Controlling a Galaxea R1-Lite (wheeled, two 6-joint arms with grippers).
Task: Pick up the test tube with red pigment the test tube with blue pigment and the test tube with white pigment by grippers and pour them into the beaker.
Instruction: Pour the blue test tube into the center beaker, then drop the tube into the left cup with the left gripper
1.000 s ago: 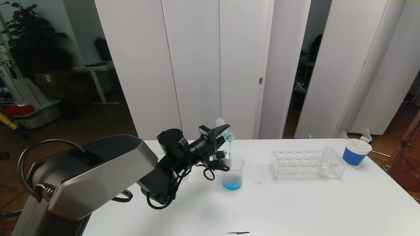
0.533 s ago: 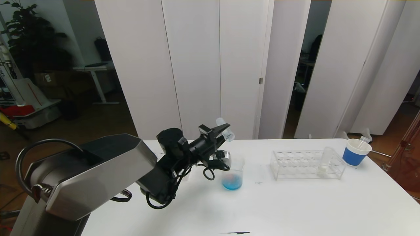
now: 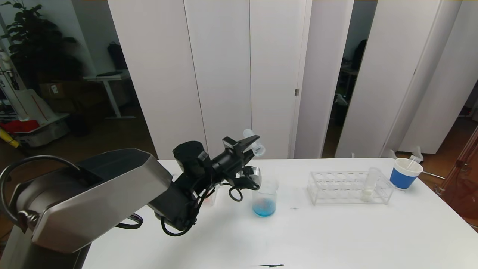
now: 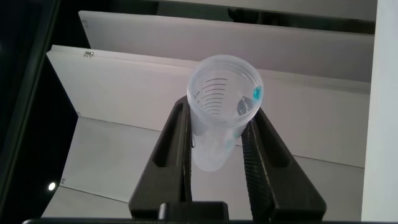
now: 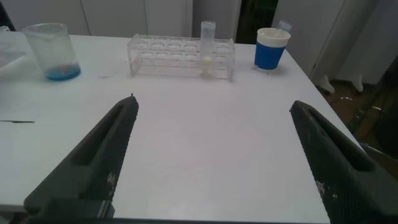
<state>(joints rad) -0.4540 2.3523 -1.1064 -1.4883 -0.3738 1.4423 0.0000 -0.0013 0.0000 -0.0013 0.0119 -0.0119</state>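
Observation:
My left gripper point(image 3: 254, 141) is shut on the test tube with blue pigment point(image 3: 258, 149), held tilted, up and slightly left of the beaker point(image 3: 265, 198). In the left wrist view the tube point(image 4: 221, 118) sits between the black fingers point(image 4: 177, 149), nearly empty, with a blue drop at its rim. The beaker holds blue liquid with a reddish tinge. The test tube with white pigment point(image 3: 369, 184) stands upright in the clear rack point(image 3: 336, 188). My right gripper point(image 5: 214, 106) is open and empty above the table's near right side. It looks toward the beaker point(image 5: 53, 53) and the white tube point(image 5: 207, 46).
A blue paper cup point(image 3: 405, 173) with a white rim stands right of the rack, near the table's right edge; it also shows in the right wrist view point(image 5: 272, 50). A clear item with a pinkish tint point(image 3: 207, 198) is mostly hidden behind my left arm.
A blue stream ran from the tube into the beaker one second ago and has stopped. My left gripper has since lifted and drawn back to the left with the tube.

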